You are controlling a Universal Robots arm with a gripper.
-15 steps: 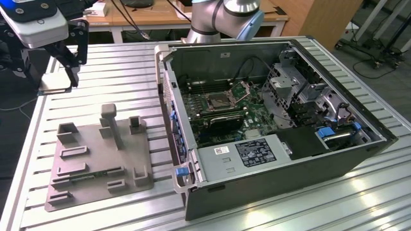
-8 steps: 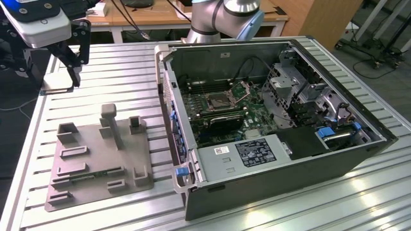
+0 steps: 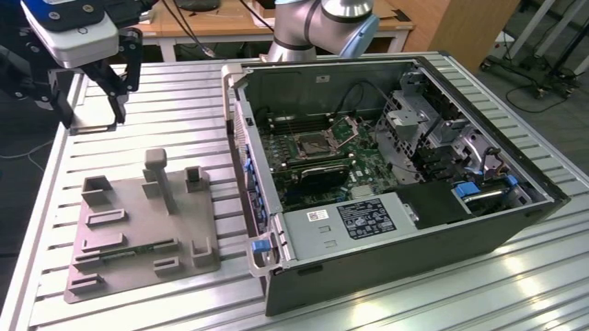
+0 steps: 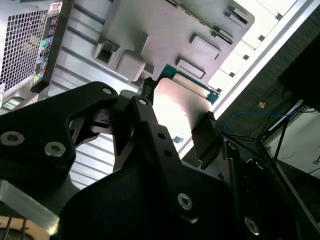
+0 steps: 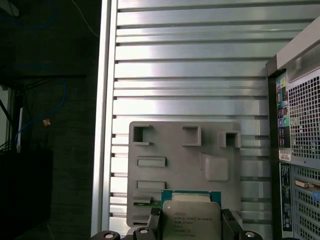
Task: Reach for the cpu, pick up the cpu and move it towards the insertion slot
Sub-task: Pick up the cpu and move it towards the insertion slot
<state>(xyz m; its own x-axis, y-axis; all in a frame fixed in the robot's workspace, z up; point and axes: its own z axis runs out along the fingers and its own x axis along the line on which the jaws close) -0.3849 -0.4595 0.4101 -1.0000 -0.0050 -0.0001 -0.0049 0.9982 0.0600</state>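
While high over ribbed metal table [image 5: 190, 75], flat silvery cpu [image 5: 191, 216] tight in grip of black tool [image 5: 191, 222].

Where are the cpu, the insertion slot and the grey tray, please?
cpu [image 5: 191, 220], first wrist view, its silvery metal top.
insertion slot [image 3: 311, 145], exterior view, its dark centre.
grey tray [image 3: 138, 224], exterior view, a bare patch of its base.
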